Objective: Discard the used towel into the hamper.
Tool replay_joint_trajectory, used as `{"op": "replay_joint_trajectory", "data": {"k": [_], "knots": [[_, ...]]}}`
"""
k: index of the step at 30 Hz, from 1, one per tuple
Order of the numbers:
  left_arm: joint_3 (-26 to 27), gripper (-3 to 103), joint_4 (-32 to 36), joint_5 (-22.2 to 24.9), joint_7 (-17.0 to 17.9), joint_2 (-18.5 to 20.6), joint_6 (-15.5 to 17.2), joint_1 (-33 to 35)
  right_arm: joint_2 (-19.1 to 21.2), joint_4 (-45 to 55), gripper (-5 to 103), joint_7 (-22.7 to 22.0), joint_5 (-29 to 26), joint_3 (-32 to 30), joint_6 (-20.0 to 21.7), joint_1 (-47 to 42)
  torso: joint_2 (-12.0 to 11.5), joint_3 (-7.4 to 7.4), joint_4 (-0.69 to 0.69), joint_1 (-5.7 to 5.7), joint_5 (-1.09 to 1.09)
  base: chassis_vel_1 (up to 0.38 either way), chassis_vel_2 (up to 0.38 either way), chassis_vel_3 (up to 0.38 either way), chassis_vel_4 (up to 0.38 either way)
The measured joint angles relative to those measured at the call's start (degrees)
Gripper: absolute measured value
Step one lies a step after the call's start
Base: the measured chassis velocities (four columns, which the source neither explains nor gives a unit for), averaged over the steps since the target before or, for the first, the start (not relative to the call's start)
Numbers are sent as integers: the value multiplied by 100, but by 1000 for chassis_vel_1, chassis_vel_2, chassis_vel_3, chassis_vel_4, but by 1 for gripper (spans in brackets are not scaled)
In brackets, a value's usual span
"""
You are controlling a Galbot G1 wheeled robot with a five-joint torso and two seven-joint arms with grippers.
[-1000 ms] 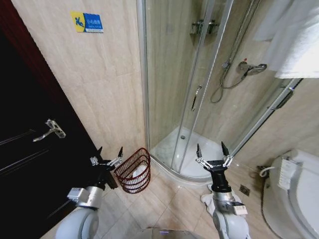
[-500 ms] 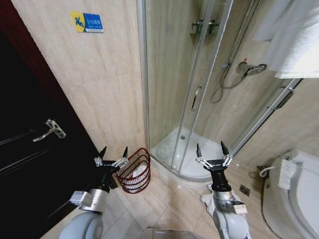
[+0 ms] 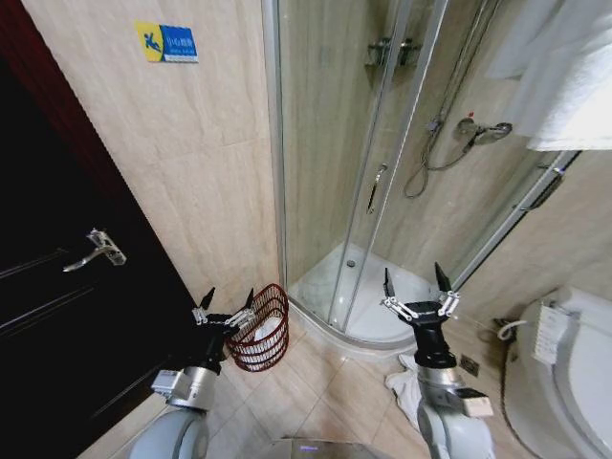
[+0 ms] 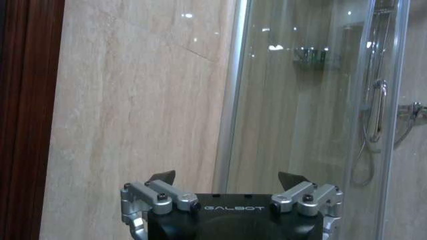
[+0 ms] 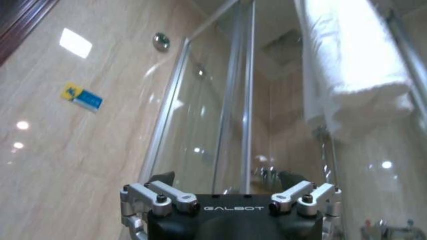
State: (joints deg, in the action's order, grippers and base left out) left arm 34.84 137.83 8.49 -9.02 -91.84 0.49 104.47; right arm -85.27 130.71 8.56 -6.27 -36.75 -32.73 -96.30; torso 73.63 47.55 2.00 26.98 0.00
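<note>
Bathroom floor: one hamper (image 3: 260, 330), one towel (image 3: 403, 382), two open-fingered grippers (image 3: 228, 305) (image 3: 417, 292).

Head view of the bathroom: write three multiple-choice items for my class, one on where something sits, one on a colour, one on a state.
1. Where does the hamper stand?
A. On the floor beside the shower enclosure
B. On the toilet
C. Inside the shower

2. What colour is the hamper?
A. Blue
B. Reddish-brown
C. White

3. How are the left gripper and right gripper?
A. Both shut on a towel
B. One open, one shut
C. Both open and empty

Answers: 1 A, it sits on tile by the glass corner; 2 B, its wire weave is reddish-brown; 3 C, both sets of fingers are spread with nothing between.
</note>
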Motion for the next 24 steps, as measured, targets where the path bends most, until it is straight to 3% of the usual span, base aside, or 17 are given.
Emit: {"op": "replay_joint_trajectory", "data": {"k": [5, 12, 18, 24], "knots": [[1, 100, -2, 1, -1, 1, 0, -2, 93, 284, 100, -70, -210, -284, 19, -4, 0, 0, 0, 0, 0, 0, 0, 0, 0], [5, 100, -5, 5, -4, 5, 0, -5, 725, 900, 100, 10, -1450, -1638, 506, 152, 0, 0, -1, 0, 1, 0, 0, 0, 0], [5, 100, -6, 8, -4, 5, 0, -5, 1118, 941, 100, 12, -2022, -2447, 873, 518, 0, 0, 0, 0, 0, 0, 0, 0, 0], [6, 100, -7, 10, -4, 5, 1, -5, 1092, 957, 100, 88, -2145, -2548, 850, 726, 0, 0, 0, 0, 1, 0, 0, 0, 0]]}}
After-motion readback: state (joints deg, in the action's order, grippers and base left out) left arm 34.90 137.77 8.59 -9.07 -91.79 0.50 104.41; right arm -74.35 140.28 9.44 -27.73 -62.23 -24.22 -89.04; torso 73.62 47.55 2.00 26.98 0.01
